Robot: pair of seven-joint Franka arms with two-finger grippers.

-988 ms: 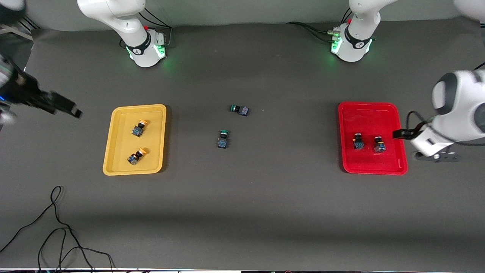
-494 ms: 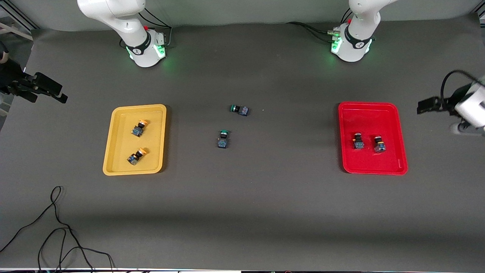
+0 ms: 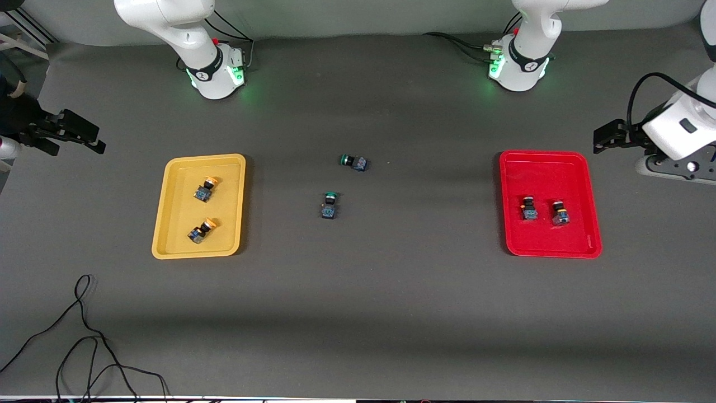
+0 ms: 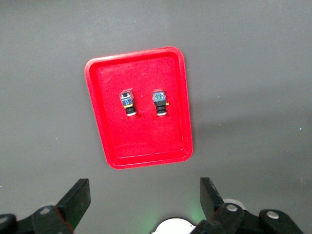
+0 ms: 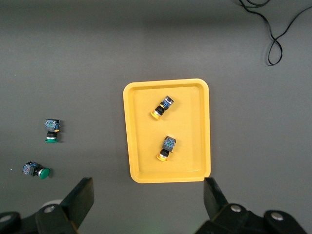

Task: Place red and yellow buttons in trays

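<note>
Two yellow buttons (image 3: pixel 205 188) (image 3: pixel 201 229) lie on their sides in the yellow tray (image 3: pixel 224 168); the right wrist view shows them (image 5: pixel 162 107) (image 5: pixel 166 148) in that tray (image 5: pixel 134 131). Two red buttons (image 3: pixel 528 207) (image 3: pixel 560 212) lie side by side in the red tray (image 3: pixel 551 168), their caps hard to pick out against it. The left wrist view has them (image 4: pixel 128 105) (image 4: pixel 160 104) in the tray (image 4: pixel 105 92). My left gripper (image 3: pixel 607 137) (image 4: pixel 144 190) is open and empty, over bare table beside the red tray. My right gripper (image 3: pixel 75 134) (image 5: pixel 147 190) is open and empty, over the table's edge at the right arm's end.
Two green-capped buttons (image 3: pixel 353 162) (image 3: pixel 329 205) lie on the dark mat midway between the trays, also seen in the right wrist view (image 5: pixel 51 130) (image 5: pixel 36 170). A thin black cable (image 3: pixel 84 336) loops on the mat nearer the front camera than the yellow tray.
The left gripper has lifted away from the red tray's side toward its own base. The right gripper has drawn back from the yellow tray toward the table's end. No button has moved.
</note>
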